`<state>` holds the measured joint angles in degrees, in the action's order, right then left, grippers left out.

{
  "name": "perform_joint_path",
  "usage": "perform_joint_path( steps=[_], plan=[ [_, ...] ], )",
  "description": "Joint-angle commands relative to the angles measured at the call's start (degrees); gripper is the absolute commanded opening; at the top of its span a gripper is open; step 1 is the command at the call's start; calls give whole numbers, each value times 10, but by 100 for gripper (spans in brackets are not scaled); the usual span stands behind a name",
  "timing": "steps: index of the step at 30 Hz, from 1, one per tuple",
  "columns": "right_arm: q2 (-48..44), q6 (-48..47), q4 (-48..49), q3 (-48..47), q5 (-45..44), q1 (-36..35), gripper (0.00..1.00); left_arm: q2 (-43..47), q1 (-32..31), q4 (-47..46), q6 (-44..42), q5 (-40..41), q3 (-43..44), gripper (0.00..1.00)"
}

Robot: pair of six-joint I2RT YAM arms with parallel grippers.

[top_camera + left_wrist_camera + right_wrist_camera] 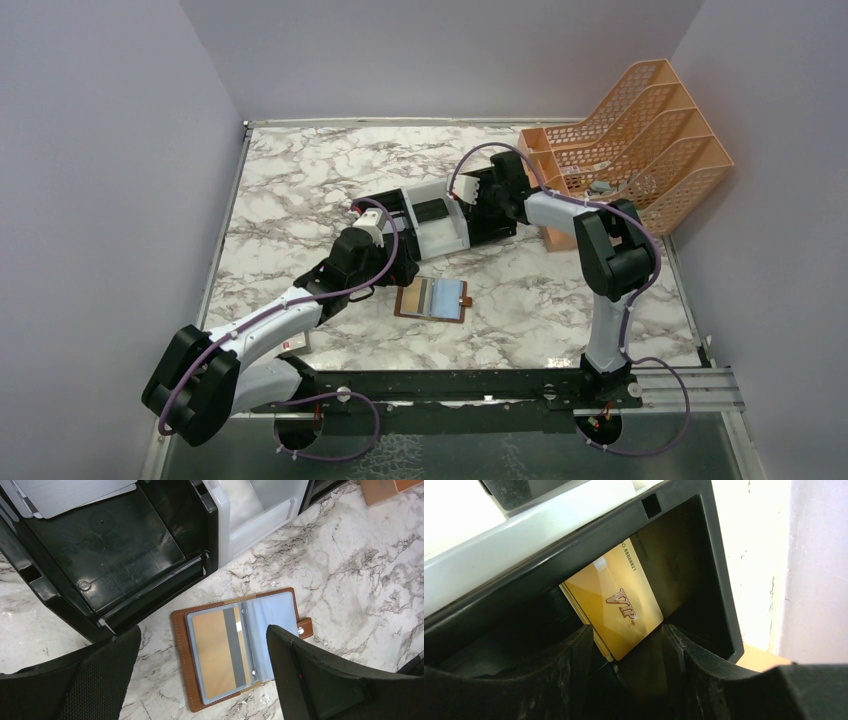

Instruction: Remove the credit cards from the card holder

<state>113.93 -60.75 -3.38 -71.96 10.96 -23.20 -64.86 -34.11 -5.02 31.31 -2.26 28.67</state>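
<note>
Well, the marble table (300,190) takes up most of what I can see, with an orange file rack (640,140) standing idle at its far right corner. Both arms reach in toward the middle, where a black-white-black tray (445,240) sits, apparently as the drop-off for whatever comes out of the wallet. The right gripper (490,190) is dipped into the tray's right-hand black compartment, low and close, which suits setting something down gently instead of dropping it. Its jaws stand about half apart around the lower corner of a gold VIP card (624,610) that lies on other gold cards on the compartment floor; whether the pads are touching the card I can't tell. The left gripper (202,640) hovers over the card holder (433,298) with its jaws spread as wide as they go and nothing in them, looking lined up for the next pick. The holder lies open and flat on the marble just near the tray, its brown leather facing down and its blue-grey pockets up, so the cards are easy to reach. A gold card (215,655) with a grey stripe remains tucked in the left pocket, so I'd say the job is partway done. Some grey cards (75,495) already rest in the tray's left black compartment. The little snap tab (305,627) hangs loose off the holder's right edge.
</note>
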Motion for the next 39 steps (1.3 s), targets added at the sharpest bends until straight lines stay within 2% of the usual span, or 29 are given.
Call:
perform_joint_path(
  steps=[1, 10, 17, 20, 23, 26, 27, 29, 32, 34, 37, 39],
  plan=[
    [-13, 12, -21, -18, 1, -4, 54, -2, 4, -1, -7, -22, 20, 99],
    [-39, 54, 29, 1, -16, -4, 56, 3, 4, 6, -5, -29, 18, 99],
    [-129, 171, 156, 67, -61, -4, 65, 24, 4, 7, 9, -40, 2, 99],
    [-191, 298, 190, 105, -64, -4, 74, 31, 4, 5, 14, -45, -8, 99],
    [-252, 494, 225, 165, -42, -4, 90, 30, 4, 4, 16, -52, -16, 99],
    [-283, 697, 140, 165, 3, -3, 99, 22, 4, -2, 22, -63, -21, 99],
    [-285, 723, 88, 153, 32, -4, 100, 20, 4, -5, 24, -67, -24, 99],
    [-295, 799, 86, 178, 79, -4, 100, 15, 4, -16, 31, -70, -33, 99],
    [-334, 913, 123, 256, 24, -4, 99, 7, 4, -31, 41, -71, -42, 98],
    [-367, 966, 122, 299, -11, -3, 99, -4, 2, -55, 41, -81, -53, 95],
    [-424, 1003, 197, 373, 34, -3, 99, -15, 2, -46, 53, -83, -53, 89],
    [-440, 1027, 262, 418, 98, -3, 100, -6, 1, -82, 66, -98, -71, 89]
  ],
)
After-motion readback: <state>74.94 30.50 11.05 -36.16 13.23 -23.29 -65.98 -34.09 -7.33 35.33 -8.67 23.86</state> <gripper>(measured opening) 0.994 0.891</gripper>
